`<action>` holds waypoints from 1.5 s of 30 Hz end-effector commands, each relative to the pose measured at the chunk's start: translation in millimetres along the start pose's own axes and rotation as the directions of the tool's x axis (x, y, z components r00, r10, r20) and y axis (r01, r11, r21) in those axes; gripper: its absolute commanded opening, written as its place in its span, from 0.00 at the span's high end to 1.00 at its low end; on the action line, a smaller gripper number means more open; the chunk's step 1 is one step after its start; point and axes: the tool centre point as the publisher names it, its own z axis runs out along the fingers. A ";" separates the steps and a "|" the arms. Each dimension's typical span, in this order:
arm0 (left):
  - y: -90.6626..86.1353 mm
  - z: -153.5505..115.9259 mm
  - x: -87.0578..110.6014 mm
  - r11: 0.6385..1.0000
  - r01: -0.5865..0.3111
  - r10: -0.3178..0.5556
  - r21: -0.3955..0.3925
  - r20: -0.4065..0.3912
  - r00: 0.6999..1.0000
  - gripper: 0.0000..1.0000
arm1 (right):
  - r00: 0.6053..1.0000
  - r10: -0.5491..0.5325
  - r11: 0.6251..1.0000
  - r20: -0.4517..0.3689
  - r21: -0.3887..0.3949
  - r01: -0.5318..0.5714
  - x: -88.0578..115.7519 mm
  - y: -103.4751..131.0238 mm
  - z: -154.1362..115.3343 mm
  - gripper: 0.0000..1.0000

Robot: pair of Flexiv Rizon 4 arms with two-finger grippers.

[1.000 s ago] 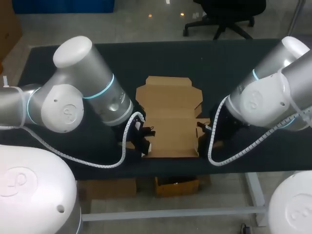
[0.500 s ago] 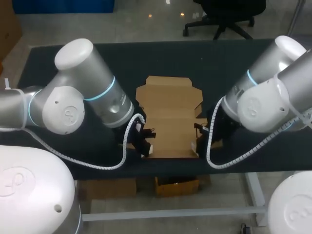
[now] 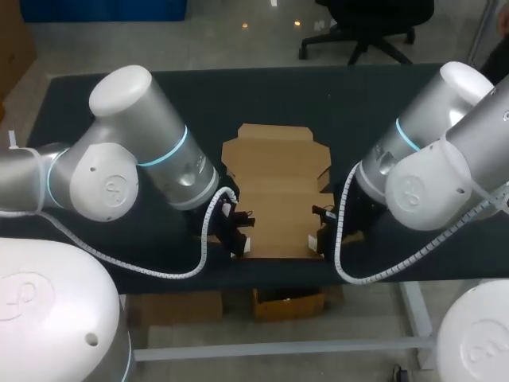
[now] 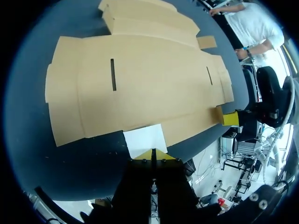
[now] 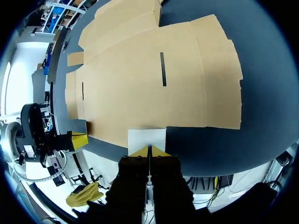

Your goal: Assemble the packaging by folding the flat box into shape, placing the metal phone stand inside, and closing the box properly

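The flat brown cardboard box (image 3: 274,187) lies unfolded in the middle of the dark table, with slots cut in its panels (image 4: 140,79) (image 5: 159,84). My left gripper (image 3: 236,232) is at its front left corner and my right gripper (image 3: 323,232) at its front right corner. In the left wrist view the gripper (image 4: 153,154) is shut, its yellow tips meeting at a pale flap (image 4: 145,140) on the box's edge. The right gripper (image 5: 149,150) is shut in the same way at a pale flap (image 5: 146,136). Whether the tips pinch the flaps I cannot tell. No phone stand shows.
The table's front edge (image 3: 278,267) runs just in front of both grippers. Bare dark tabletop (image 3: 119,95) stretches to the left, right and back of the box. Each wrist view shows the other arm's yellow tip (image 4: 230,117) (image 5: 77,139) across the cardboard.
My right arm has swung inward, bringing its gripper a little closer to the box's right edge. The left arm has barely shifted. The box lies as before.
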 end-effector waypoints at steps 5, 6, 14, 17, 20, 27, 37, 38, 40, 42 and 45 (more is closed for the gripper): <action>-1.7 5.7 3.5 1.000 -0.002 0.002 0.004 0.023 1.000 1.00 | 1.000 -0.004 1.000 0.011 -0.007 0.004 1.2 -1.7 10.5 1.00; -1.9 6.1 3.5 1.000 -0.002 0.001 0.005 0.024 1.000 1.00 | 1.000 -0.005 1.000 0.010 -0.006 0.005 1.3 -1.9 11.1 1.00; -3.1 10.2 4.8 1.000 -0.007 0.006 0.018 0.057 0.998 1.00 | 1.000 -0.012 1.000 0.014 -0.011 0.012 1.6 -2.5 14.2 1.00; -3.6 10.9 4.5 1.000 -0.008 0.006 0.026 0.062 0.998 1.00 | 1.000 -0.014 1.000 0.017 -0.017 0.014 1.4 -2.8 14.5 1.00; -4.0 11.8 3.9 0.999 -0.010 0.007 0.035 0.064 0.998 1.00 | 1.000 -0.015 1.000 0.018 -0.022 0.016 1.3 -3.1 14.8 1.00; -3.8 13.8 1.6 0.999 -0.008 0.005 0.050 0.067 0.998 1.00 | 0.999 -0.021 0.999 0.027 -0.031 0.022 1.8 -3.5 18.8 1.00; -3.3 18.0 -2.5 0.998 0.006 -0.011 0.060 0.087 0.996 1.00 | 0.998 -0.013 0.999 0.054 -0.031 0.014 -1.4 -3.6 26.5 1.00; -3.2 18.3 -2.6 0.998 0.007 -0.012 0.060 0.089 0.996 1.00 | 0.998 -0.011 0.999 0.059 -0.033 0.013 -1.8 -3.6 26.9 1.00; -2.6 19.2 -2.5 0.998 0.007 -0.013 0.059 0.093 0.996 1.00 | 0.998 -0.011 0.999 0.062 -0.034 0.013 -2.6 -3.3 28.2 1.00; -2.1 19.8 -2.7 0.998 0.008 -0.014 0.058 0.095 0.995 1.00 | 0.998 -0.008 0.999 0.069 -0.033 0.011 -3.1 -3.1 29.2 1.00; -1.5 20.4 -3.2 0.998 0.010 -0.016 0.057 0.098 0.995 1.00 | 0.997 -0.008 0.999 0.076 -0.035 0.010 -3.6 -3.0 30.4 1.00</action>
